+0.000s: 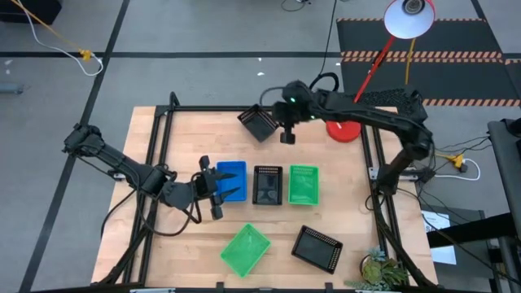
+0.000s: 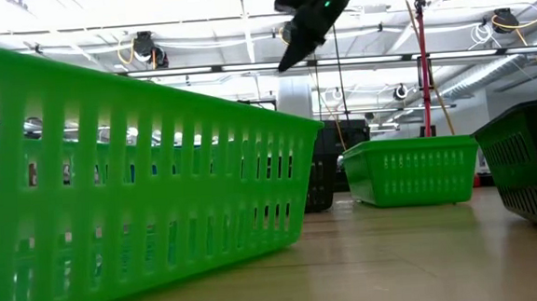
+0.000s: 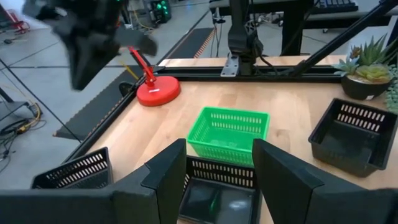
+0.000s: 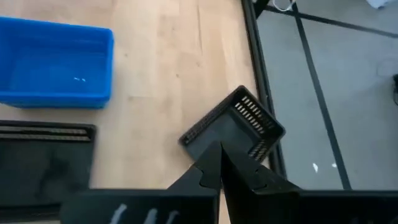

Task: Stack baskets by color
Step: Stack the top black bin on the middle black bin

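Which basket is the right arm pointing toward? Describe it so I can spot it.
Find the red round lamp base at the table's far edge. Beside it, the right gripper is shut and empty, pointing toward a black plastic mesh-sided basket, resting at an angle on the wooden table.

Bare table (image 1: pixel 187 138) lies open behind the row; red lamp base (image 1: pixel 343 130) crowds the far right corner.

A red lamp base (image 1: pixel 343 130) sits near the table's far edge (a potted succulent (image 1: pixel 379 270) occupies a corner).
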### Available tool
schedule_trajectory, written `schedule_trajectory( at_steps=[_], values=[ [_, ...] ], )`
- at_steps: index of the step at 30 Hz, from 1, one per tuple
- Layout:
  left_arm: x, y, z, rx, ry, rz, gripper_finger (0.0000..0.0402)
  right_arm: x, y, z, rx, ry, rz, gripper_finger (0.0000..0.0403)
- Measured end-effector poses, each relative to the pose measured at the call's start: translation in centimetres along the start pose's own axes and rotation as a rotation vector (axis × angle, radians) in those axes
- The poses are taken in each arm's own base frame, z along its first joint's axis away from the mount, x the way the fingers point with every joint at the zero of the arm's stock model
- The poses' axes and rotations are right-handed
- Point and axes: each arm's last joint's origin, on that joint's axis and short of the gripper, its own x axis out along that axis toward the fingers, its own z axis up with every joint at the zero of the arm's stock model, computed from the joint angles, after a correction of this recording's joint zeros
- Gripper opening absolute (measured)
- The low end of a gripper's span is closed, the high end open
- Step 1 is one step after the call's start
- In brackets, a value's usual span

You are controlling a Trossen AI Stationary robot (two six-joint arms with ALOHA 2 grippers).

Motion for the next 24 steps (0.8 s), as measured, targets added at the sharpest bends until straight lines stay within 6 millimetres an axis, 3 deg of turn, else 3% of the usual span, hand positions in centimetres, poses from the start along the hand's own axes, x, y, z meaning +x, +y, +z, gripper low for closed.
schedule_trajectory(
  at_steps=[11,24],
  values=[
    [0.0,0.1,0.0,0.018,0.000,0.002,0.0186,4.8,-1.9,0.5,-0.168,0.102,0.046,0.0000],
    [0.1,0.1,0.0,0.016,0.000,0.002,0.0186,8.8,-3.3,-1.8,-0.179,0.192,0.069,0.0000]
  ],
)
